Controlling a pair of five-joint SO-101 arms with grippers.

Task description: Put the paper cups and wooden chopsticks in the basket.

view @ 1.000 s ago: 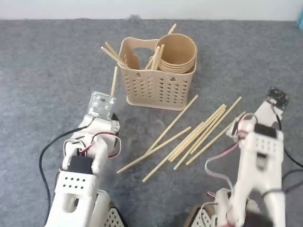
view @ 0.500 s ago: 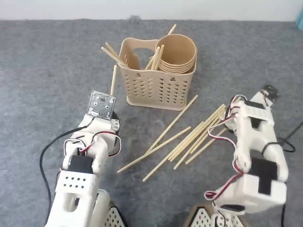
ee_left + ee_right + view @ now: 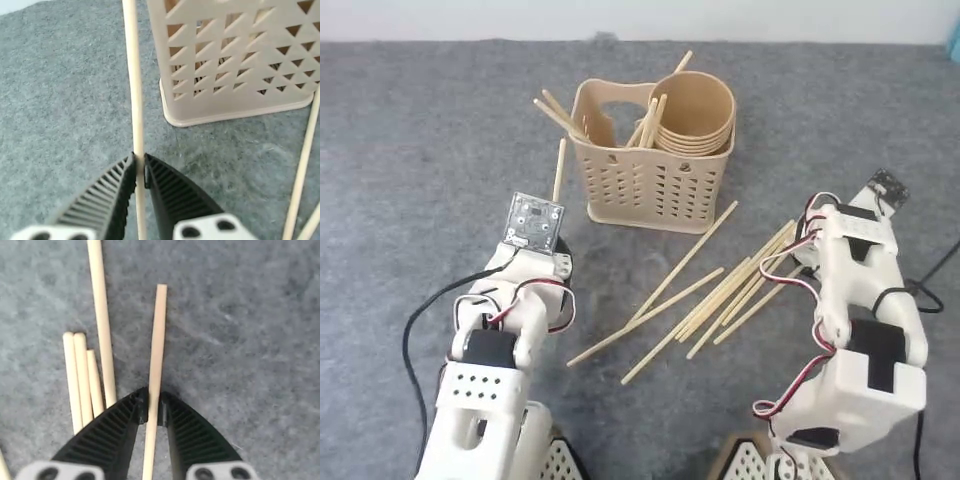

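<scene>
Here the left gripper has its fingers clamped on a chopstick just beside the basket. The basket stands toward the tabletop's far edge, with the cups inside. The right gripper has its fingers loosely around a second chopstick at the right end of the loose chopsticks mid-table.

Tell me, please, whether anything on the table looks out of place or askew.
Yes: loose chopsticks lie scattered across the grey mat near the basket, some crossing. Those inside lean out over its rim. The left gripper pinches one chopstick, and the right gripper is about to close on another.
</scene>
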